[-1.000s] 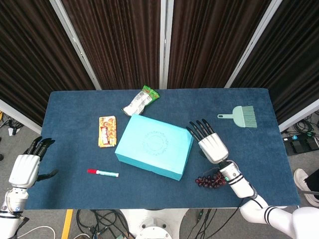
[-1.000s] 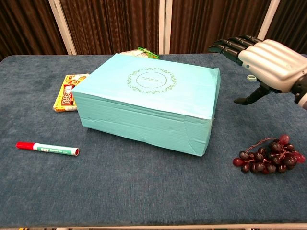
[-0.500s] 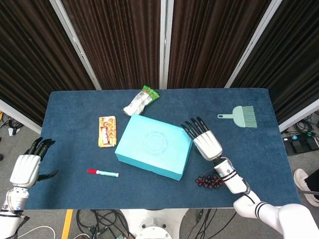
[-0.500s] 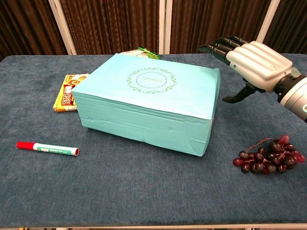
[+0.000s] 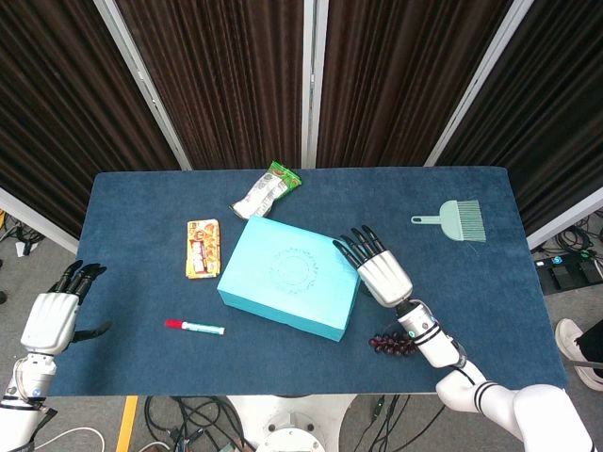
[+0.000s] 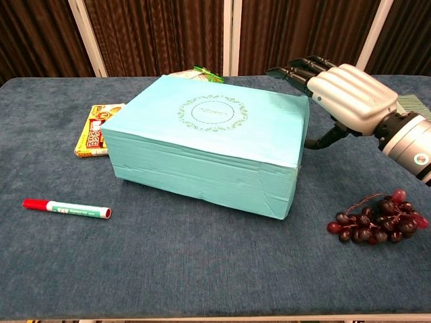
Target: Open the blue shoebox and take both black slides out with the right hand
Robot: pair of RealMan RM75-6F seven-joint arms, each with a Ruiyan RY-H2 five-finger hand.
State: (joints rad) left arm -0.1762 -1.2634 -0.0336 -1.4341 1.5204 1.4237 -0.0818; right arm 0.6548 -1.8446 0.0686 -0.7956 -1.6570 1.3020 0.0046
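Shoebox (image 6: 209,145) closed; right hand (image 6: 343,91) fingers (image 6: 296,69) perhaps touching it.

One shoebox (image 5: 290,276), two snack packs (image 5: 203,248), one marker (image 5: 195,327), one grape bunch (image 5: 393,343), one brush (image 5: 457,219).

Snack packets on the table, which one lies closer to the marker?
The flat orange-yellow packet, left of the blue shoebox; the marker lies just in front of it. The green-tipped packet sits behind the box.

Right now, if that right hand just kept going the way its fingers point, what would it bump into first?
Probably the blue shoebox: the right hand reaches toward its top right edge, fingers spread. They may skim over the lid instead; the height is hard to judge.
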